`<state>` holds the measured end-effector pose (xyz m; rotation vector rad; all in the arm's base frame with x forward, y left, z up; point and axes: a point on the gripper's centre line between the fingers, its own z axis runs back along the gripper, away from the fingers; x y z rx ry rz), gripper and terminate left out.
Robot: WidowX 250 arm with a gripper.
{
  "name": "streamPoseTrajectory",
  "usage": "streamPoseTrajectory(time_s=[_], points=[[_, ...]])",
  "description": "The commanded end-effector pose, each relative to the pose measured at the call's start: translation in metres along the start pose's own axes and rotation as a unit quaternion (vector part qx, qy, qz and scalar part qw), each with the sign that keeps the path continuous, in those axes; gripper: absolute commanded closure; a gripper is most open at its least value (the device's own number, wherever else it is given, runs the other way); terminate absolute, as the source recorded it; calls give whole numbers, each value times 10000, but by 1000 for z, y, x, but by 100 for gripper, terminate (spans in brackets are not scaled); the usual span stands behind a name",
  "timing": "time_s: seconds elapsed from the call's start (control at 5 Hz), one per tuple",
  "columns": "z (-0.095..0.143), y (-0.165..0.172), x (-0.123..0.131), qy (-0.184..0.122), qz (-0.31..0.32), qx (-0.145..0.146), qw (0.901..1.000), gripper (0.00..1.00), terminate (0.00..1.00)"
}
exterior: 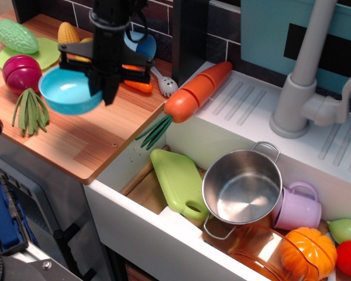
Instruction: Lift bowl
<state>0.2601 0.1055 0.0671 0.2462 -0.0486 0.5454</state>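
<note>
Bowl [68,91], just one, upper left of the frame, hanging clear above the table [76,143]; one gripper [105,88], jaws pinched on its right rim.

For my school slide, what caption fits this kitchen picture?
Robot pincer grips the blue bowl by its rim above the wooden counter, beside a toy sink.

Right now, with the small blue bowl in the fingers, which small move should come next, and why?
Probably raise it a little more and hold steady. The gripper pinches the right rim of the small sky-blue plastic bowl, which seems already off the wooden counter yet low near the purple vegetable's green leafy top.
</note>
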Motion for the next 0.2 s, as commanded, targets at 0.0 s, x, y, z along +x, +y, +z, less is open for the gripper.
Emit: streamPoseTrajectory(time_s=[0.0], points=[[32, 4, 3, -648, -252, 316, 9971, 100, 100]])
